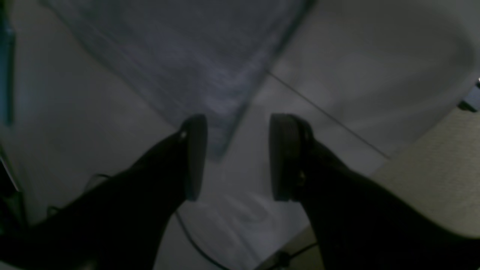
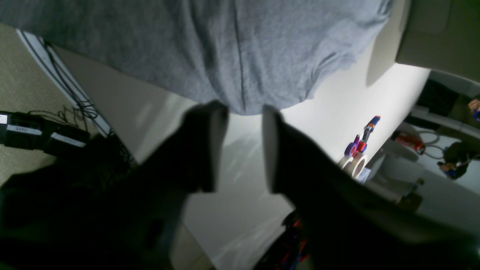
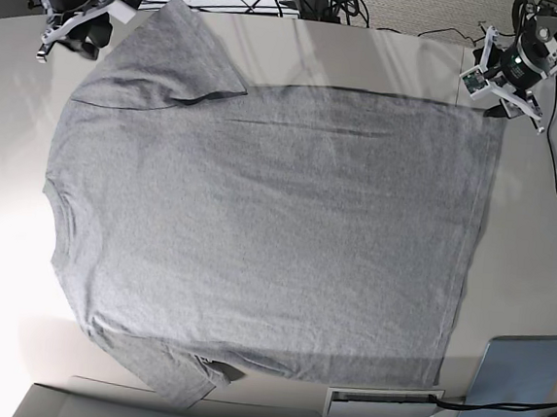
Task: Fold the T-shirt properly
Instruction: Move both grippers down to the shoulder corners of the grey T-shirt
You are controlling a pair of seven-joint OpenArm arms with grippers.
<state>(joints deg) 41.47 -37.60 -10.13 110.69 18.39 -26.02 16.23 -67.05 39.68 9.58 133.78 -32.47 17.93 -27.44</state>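
From above, the T-shirt (image 3: pixel 267 227) lies spread flat and plain side up on the white table (image 3: pixel 538 251), collar toward the view's left edge and hem toward its right. One sleeve points up by the right gripper (image 3: pixel 78 27) at the top left corner; the other sleeve is partly folded under at the bottom. The left gripper (image 3: pixel 509 77) sits at the top right, just beside the hem corner. A pale blue panel (image 3: pixel 517 385) rests on the table at the lower right, well apart from the cloth. Only this view shows the whole garment.

The left wrist camera is dim and blurred. The left gripper (image 1: pixel 238 157) has its jaws apart with nothing between them. A corner of the T-shirt (image 1: pixel 180 67) tapers down toward the gap and ends close in front of it, nearer the left-hand pad (image 1: pixel 197 157). Beige carpet (image 1: pixel 435 172) shows past the table edge.

The right wrist camera is sharper. The right gripper (image 2: pixel 245 146) is likewise spread, empty, with the rounded sleeve edge of the T-shirt (image 2: pixel 210 56) just ahead of the fingertips; whether they touch it I cannot tell. Off the table there are cables (image 2: pixel 71 97), and a small red and purple object (image 2: pixel 362 140) lies on it near the edge.
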